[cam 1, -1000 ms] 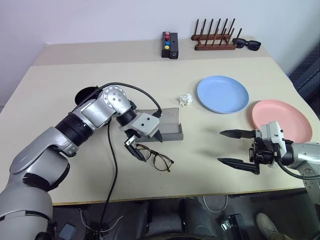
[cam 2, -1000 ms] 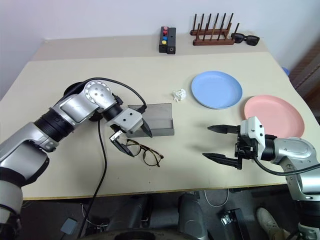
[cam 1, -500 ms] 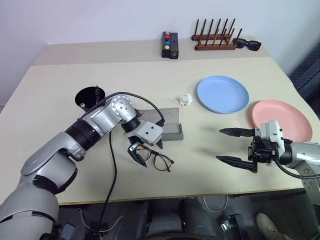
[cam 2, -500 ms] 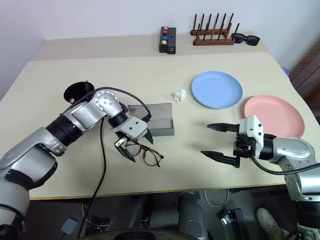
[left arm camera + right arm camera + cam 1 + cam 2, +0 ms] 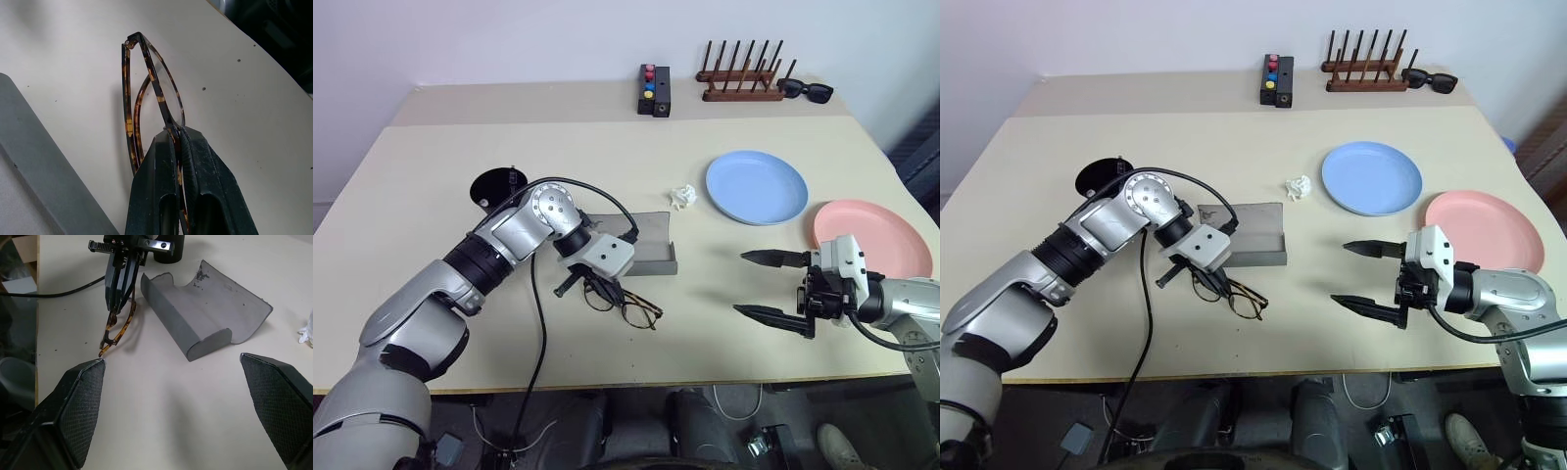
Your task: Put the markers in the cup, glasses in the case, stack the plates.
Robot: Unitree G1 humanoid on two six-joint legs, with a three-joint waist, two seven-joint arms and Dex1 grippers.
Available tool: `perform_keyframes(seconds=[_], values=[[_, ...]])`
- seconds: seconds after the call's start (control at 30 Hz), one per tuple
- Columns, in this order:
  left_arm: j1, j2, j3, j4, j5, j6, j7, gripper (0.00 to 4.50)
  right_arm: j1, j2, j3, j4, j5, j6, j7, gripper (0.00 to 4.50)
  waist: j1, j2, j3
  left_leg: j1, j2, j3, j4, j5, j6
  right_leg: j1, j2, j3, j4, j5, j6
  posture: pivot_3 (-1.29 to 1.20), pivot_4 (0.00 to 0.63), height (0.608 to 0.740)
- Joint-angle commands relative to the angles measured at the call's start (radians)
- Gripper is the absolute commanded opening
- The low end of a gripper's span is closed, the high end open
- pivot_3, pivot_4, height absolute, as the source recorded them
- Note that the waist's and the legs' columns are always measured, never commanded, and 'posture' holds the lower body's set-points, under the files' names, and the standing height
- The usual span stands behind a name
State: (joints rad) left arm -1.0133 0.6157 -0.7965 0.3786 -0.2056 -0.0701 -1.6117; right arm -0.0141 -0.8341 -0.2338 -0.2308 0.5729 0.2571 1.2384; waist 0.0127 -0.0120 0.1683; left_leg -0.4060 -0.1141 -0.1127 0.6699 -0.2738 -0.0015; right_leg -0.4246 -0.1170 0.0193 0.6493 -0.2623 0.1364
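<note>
Tortoiseshell glasses (image 5: 146,93) pinched in left pincer (image 5: 177,147); right pincer (image 5: 769,286) gapes wide, empty.

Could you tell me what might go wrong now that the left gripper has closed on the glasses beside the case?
1. The left gripper pinches the glasses by the thin frame at one lens, so they could twist or slip when lifted.
2. The case lies right beside them; a dangling temple arm might catch its edge.
3. The crumpled white scrap near the blue plate could get in the way of stacking.
</note>
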Motion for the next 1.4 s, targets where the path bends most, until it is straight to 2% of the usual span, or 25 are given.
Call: perform_keyframes(seconds=[0.03,0.37,0.5,0.63,0.83,1.0,1.4], values=[[0.013,-0.004,0.041,-0.001,0.032,0.0,-0.003,0.05,-0.011,-0.001,-0.011,-0.024,0.018,-0.001,-0.002,4.5,0.0,0.0,0.0,0.0,0.0,0.0,0.0,0.0,0.0,0.0,0.0,0.0,0.0,0.0,0.0,0.0,0.15,0.74],[-0.054,-0.023,0.156,-0.017,-0.076,0.106,-0.003,0.05,-0.017,-0.001,-0.005,-0.017,0.01,-0.004,-0.004,4.5,0.0,-0.001,0.0,0.0,0.0,0.0,0.0,0.0,0.0,0.0,0.0,0.0,0.0,0.0,0.0,0.0,0.15,0.74],[-0.108,-0.068,0.264,-0.014,-0.13,0.231,-0.003,0.05,-0.023,0.0,-0.002,-0.01,0.009,-0.004,-0.005,4.5,-0.001,-0.001,0.0,0.0,0.0,0.0,0.0,0.0,0.0,0.0,0.0,0.0,0.0,0.0,0.0,0.0,0.15,0.74],[-0.182,-0.117,0.335,0.083,-0.085,0.314,0.051,0.05,-0.032,0.002,0.003,0.001,0.005,-0.007,-0.004,4.5,-0.002,-0.001,0.0,0.0,0.0,0.0,0.0,0.0,0.0,0.0,0.0,0.0,0.0,0.0,0.0,0.0,0.15,0.74],[-0.257,-0.122,0.321,0.268,0.058,0.262,0.047,0.05,-0.054,0.004,0.018,0.022,0.002,-0.014,-0.004,4.5,-0.006,-0.001,0.0,0.0,0.0,0.0,-0.001,0.0,0.0,-0.001,0.001,0.0,0.0,0.0,0.0,0.0,0.15,0.74],[-0.278,-0.141,0.331,0.352,0.12,0.19,0.015,0.05,-0.056,0.006,0.021,0.024,0.001,-0.017,-0.003,4.5,-0.001,-0.001,0.001,-0.001,0.0,0.0,-0.001,0.0,0.0,-0.001,0.001,0.0,0.0,0.0,0.0,0.0,0.15,0.74],[-0.224,-0.161,0.304,0.292,0.117,0.196,-0.003,0.05,-0.028,0.004,0.007,0.005,0.007,-0.015,-0.011,4.5,-0.004,-0.002,0.001,-0.001,0.0,0.0,-0.001,0.0,0.0,-0.002,0.0,0.0,0.0,0.0,0.0,0.0,0.15,0.74]])
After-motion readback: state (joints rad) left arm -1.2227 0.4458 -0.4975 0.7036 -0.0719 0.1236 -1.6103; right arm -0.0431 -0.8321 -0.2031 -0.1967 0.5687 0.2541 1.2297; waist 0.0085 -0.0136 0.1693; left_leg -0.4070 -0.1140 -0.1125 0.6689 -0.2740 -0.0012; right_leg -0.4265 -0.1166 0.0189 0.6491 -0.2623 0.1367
